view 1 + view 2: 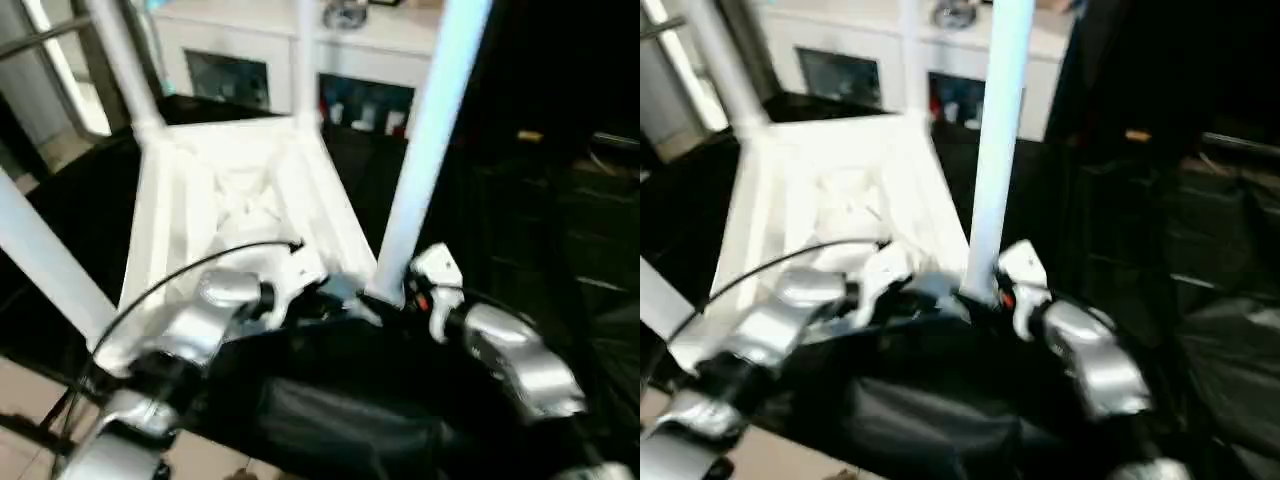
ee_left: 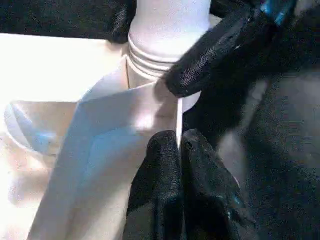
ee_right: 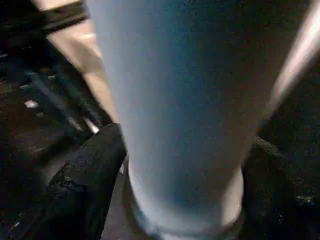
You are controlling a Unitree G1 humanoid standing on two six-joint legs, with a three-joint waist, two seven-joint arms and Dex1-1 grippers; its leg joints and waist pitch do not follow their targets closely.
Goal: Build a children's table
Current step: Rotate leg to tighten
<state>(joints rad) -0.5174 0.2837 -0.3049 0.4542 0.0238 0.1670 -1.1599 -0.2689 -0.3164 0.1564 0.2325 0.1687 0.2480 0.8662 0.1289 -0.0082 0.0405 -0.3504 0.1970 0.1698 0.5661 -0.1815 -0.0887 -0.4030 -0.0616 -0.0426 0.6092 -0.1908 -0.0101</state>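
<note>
black cloth (image 1: 90, 200) | left gripper (image 2: 179, 145) pinches tabletop (image 1: 240, 200) edge | right gripper (image 3: 180, 200) straddles leg (image 1: 425, 140)

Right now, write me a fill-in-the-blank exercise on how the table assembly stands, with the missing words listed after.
1. The table top lies with its ribbed underside facing ____.
2. The right gripper has a finger on each side of a white ____ standing at the near corner.
3. The left gripper pinches a thin ____ of the table top beside the threaded corner socket.
4. Behind the table stands a white ____ with glass doors.

Missing words: up; leg; edge; cabinet
</note>
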